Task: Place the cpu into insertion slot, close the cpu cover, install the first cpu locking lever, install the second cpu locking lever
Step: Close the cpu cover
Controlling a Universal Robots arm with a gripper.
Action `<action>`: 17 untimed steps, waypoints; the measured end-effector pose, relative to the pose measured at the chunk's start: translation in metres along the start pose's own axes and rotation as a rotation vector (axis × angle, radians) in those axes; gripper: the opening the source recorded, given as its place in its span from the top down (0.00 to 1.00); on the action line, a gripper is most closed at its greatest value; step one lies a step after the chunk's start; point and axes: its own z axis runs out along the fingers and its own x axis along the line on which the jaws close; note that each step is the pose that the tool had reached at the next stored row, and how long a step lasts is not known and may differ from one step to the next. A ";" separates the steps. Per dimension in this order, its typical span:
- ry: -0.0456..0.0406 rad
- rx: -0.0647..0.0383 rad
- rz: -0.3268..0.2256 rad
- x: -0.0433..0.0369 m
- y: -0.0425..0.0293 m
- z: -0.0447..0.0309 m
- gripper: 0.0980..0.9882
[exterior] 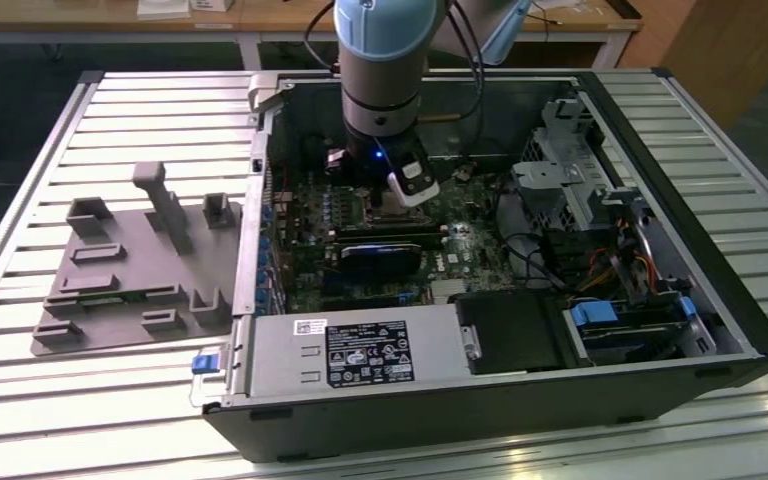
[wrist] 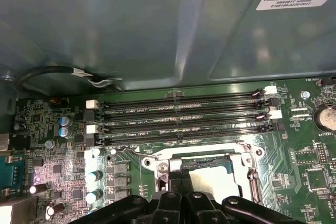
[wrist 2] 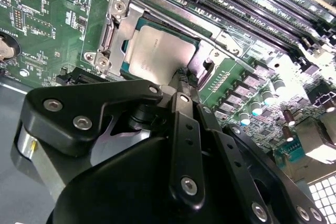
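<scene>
the arm is reaching down into the open computer case, which is sitting on the slatted surface, and the pincer is hanging right over the board. in both wrist views the pincer is looking closed, fingertips together with nothing visible between them, and the tip is sitting at one edge of the chip. whether it is actually touching metal there, i cannot tell.

the cpu is lying in the insertion slot, silvery top facing up and looking flat. the cpu cover is showing as a bright metal plate on the pincer's side of the chip, and i cannot tell whether it is fully down.

now the danger, as i am judging it: the tip is working right at the chip's edge, so a sideways slip could be shoving the chip off its seat, and pressing on a crooked chip could be bending the slot's contacts. a slip the other way could be knocking the small capacitors just beside the slot. the memory slots are running close by too, leaving little room.
</scene>
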 end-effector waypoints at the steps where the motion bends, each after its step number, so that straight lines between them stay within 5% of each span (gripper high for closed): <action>1: 0.0000 0.000 0.000 0.0001 0.0000 0.0001 1.00; 17: 0.0002 0.000 0.000 0.0034 -0.0008 0.0014 1.00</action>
